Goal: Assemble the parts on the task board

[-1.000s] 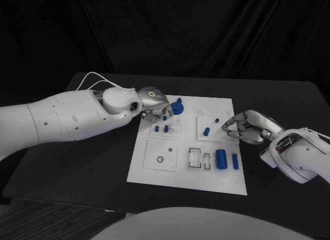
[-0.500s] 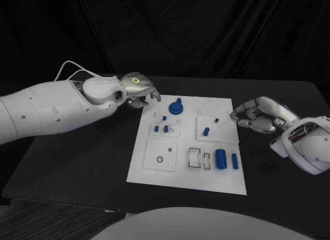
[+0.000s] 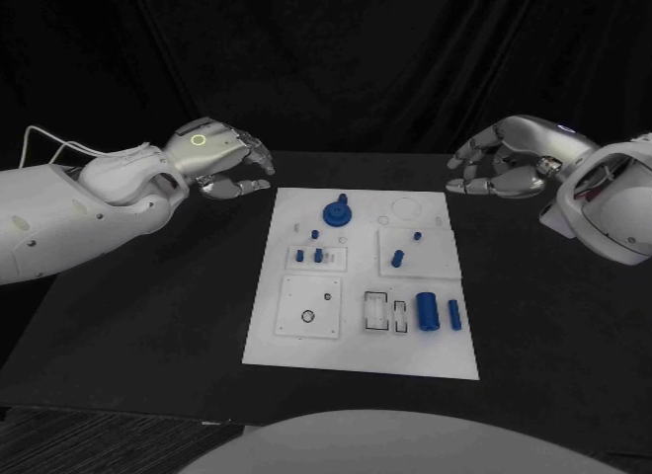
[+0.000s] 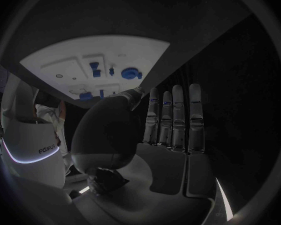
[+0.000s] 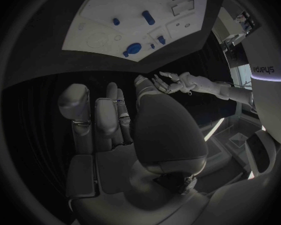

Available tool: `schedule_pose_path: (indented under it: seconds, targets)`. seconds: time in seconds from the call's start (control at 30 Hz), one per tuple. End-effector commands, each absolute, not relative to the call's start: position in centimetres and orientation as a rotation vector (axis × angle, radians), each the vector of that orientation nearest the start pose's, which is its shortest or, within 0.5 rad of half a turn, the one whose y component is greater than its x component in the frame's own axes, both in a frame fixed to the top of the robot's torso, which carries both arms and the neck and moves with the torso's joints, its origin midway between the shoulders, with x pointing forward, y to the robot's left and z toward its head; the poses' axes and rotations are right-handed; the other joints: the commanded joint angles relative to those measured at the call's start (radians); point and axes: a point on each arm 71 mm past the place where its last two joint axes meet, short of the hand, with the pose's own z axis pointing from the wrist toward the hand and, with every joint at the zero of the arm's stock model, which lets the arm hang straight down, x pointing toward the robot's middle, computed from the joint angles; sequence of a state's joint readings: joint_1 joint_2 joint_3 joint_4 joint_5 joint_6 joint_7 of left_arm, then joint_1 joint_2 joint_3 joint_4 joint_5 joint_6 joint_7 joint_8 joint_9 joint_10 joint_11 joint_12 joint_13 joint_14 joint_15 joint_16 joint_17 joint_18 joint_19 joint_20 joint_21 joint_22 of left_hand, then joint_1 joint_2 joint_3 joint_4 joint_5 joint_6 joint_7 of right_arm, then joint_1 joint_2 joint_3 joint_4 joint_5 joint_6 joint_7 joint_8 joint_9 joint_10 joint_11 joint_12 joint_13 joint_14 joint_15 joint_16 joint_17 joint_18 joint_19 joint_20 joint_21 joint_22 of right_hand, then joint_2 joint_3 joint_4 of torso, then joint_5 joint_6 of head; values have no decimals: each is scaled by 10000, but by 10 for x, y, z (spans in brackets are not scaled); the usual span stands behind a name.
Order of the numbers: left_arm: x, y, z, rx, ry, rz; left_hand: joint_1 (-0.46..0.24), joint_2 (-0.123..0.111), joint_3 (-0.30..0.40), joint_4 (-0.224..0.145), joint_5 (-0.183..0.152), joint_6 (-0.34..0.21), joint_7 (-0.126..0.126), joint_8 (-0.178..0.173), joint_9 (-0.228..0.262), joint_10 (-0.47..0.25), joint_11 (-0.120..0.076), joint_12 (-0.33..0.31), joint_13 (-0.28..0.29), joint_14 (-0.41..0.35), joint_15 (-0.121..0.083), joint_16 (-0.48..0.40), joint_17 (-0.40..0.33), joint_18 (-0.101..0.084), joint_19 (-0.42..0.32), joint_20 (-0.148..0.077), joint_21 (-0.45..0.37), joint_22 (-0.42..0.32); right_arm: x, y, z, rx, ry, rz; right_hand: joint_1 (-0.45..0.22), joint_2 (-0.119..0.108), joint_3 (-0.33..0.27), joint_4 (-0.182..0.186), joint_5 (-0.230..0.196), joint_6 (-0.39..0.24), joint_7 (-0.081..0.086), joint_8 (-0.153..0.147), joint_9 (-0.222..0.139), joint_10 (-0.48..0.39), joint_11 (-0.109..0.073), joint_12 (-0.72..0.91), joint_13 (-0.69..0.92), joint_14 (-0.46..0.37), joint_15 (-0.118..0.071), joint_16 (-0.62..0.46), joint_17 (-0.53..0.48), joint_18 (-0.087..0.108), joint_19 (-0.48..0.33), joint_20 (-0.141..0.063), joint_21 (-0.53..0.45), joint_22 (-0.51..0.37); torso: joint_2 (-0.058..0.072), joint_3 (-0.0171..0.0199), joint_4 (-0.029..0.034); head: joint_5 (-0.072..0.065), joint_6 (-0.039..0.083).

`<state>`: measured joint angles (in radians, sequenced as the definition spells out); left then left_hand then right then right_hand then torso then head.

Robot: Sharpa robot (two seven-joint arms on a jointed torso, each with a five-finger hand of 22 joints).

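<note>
**Q:** Where are the robot's hands, and are they holding anything?

**A:** Both are off the task board (image 3: pixel 362 351), near the far end of the black table (image 3: pixel 141 336). The left hand (image 3: pixel 223 158) is beside the board's far left corner, the right hand (image 3: pixel 504 163) beside its far right corner. Each is empty, with fingers apart and loosely curved. The wrist views show the palms bare.

**Q:** What is on the board?

**A:** Near the far edge, a round blue knob piece (image 3: pixel 335 211) stands in its seat. Small blue pegs (image 3: pixel 310 255) stand in a raised block on the left, and another blue peg (image 3: pixel 397 259) stands upright on a block to the right. Toward the near right, a blue cylinder (image 3: pixel 428 311) and a slimmer blue bar (image 3: pixel 454 314) lie side by side, next to two empty rectangular slots (image 3: pixel 384 311).

**Q:** How far along is the assembly?

**A:** Seemingly partway. The knob and small pegs look seated; the cylinder and bar look loose. The slots, a round hole (image 3: pixel 307 316) and a ring outline (image 3: pixel 412 208) appear unfilled.
</note>
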<state>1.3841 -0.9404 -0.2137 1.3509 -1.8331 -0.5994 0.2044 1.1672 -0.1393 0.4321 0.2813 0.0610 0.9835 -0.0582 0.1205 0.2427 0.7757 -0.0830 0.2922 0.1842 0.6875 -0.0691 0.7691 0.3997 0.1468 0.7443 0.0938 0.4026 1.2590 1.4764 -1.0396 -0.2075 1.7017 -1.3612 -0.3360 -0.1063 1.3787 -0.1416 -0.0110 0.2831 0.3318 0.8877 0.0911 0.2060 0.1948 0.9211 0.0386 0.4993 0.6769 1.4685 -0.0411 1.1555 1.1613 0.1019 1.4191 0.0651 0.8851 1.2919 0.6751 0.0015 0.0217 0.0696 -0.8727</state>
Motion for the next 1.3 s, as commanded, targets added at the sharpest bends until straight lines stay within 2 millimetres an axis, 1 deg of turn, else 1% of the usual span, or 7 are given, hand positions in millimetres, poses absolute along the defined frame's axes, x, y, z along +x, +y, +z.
schedule_pose_path:
  seconds: [0.03, 0.27, 0.3, 0.33, 0.53, 0.83, 1.3]
  targets:
    - [494, 283, -132, 4739, 11243, -6696, -1038, -178, 75, 157, -20, -397, 36, -277, -256, -1024, -79, -212, -14, -1404, 84, -1257, -563, -53, -1053, 41, -833, -462, 476, -245, -109, -3472, 16485, 3499, -300, -35, -489, 20, 135, -330, -275, -365, -48, -876, 174, -729, -491, 136, -76, -399, -328, 209, -85, -66, -420, 882, -5, -12, 12, -62, 1]
    - [486, 285, -158, -1403, 13453, -12343, -1269, -1376, -1352, 186, -69, -4103, -122, -721, -1292, -5438, -407, -1935, -1115, -6627, 341, -7249, -3701, -691, -6109, 360, -3643, -5455, 487, -226, -102, -5438, 15374, 3102, 1108, -343, -729, -252, 3499, -877, -1145, -796, -126, -2751, 90, -2084, -1830, -410, -82, -1304, -1064, 330, -544, -49, -1667, 542, -48, -72, 45, -263, 1]
    - [484, 285, -162, -2493, 13478, -13247, -1018, -960, -3440, 207, 223, -5566, -439, -788, -1625, -6275, -725, -2273, -1351, -6874, 151, -7689, -3995, -698, -6922, 102, -3778, -7994, 487, -224, -103, -5580, 15301, 3123, 1382, -375, -746, -296, 3318, -925, -1297, -828, -129, -2946, 60, -2161, -1950, -438, -97, -1307, -1067, 327, -543, -75, -1632, 565, -57, -82, 54, -297, 1]
    - [483, 284, -165, -3343, 13435, -13918, -934, 799, -4314, 126, 1369, -5960, -336, -802, -1829, -6695, -761, -2259, -1469, -6875, 352, -7691, -3997, -599, -7290, 12, -3753, -8670, 488, -220, -104, -5851, 15207, 3164, 1584, -363, -795, -236, 3169, -911, -1349, -829, -115, -2990, 36, -2135, -2078, -439, -110, -1222, -996, 312, -526, -90, -1556, 610, -68, -93, 66, -388, 1]
    - [471, 282, -182, -7151, 12913, -16542, -751, 920, -5333, 159, 448, -6714, -561, -867, -2079, -7358, -796, -2125, -1613, -6875, 305, -7691, -3997, -215, -7454, 63, -3993, -12207, 490, -210, -121, -6604, 15266, 3427, 1456, -466, -1169, 107, 1124, -633, -1385, -723, -11, -2635, 0, -1817, -2591, -191, -146, -641, -560, 163, -181, -117, -630, 964, -111, -186, 151, -952, 1]
    - [452, 273, -199, -9786, 12974, -18252, -1956, 2194, -5836, 112, -105, -8771, -1178, -1047, -2264, -7752, -1294, -2751, -1795, -6875, -535, -7691, -3997, 299, -7443, -1069, -4026, -12590, 493, -203, -148, -7102, 15615, 3816, 1706, -118, -904, 28, 2988, 21, -1044, -514, 145, -2081, 3, -1619, -3223, 108, -185, 204, 133, 14, 173, -163, 399, 1389, -99, -301, 308, -1386, 1]
    - [434, 268, -199, -10498, 13168, -18799, -2304, 3133, -6598, 106, -135, -9559, -1086, -1149, -2368, -7758, -1190, -2828, -1815, -6875, -869, -7691, -3997, 216, -7443, -1515, -4026, -12590, 485, -198, -180, -6945, 16572, 4411, 1361, -1, -974, 27, 2530, -107, -203, -794, 42, -1259, 76, -1710, -3911, 230, -140, 676, 484, -70, 327, -128, 1009, 1544, -121, -523, 458, -1628, 396]
